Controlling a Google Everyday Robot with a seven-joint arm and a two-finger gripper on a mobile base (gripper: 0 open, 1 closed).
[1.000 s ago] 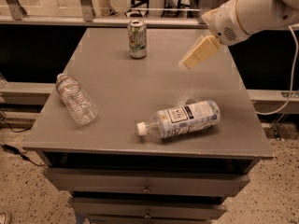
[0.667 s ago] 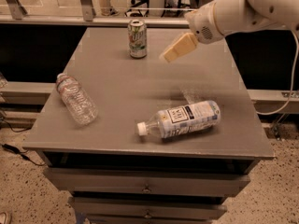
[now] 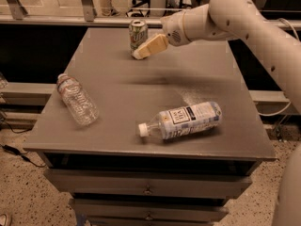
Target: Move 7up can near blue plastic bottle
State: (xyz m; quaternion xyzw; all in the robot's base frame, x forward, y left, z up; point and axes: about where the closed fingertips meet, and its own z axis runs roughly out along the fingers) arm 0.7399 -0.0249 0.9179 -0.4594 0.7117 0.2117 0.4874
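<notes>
Camera view, reaching step. Closing on the 7up can [image 3: 138, 33], upright at the 12 o'clock edge of the worktop [image 3: 155, 81], with the gripper [image 3: 141, 53] just beside it at its 5 o'clock, tip at about the can's height and seemingly not yet around it. Cannot tell whether released or clenched. No grasp made, so judged early in the task.

Next: bring the can squarely into the grip, lift it clear, then carry toward 5 o'clock and set down near the blue plastic bottle [image 3: 186, 120], lying on its side with cap toward 8 o'clock, well apart from the can. Worth minding a light can tipping under a glancing touch. Nothing to do with the crinkled clear bottle [image 3: 77, 100] lying at 9 o'clock.

Against 0.7 s ago: moved the gripper in from the can's 3 o'clock, apart from it, to just beside it; left can and both bottles where they were.
</notes>
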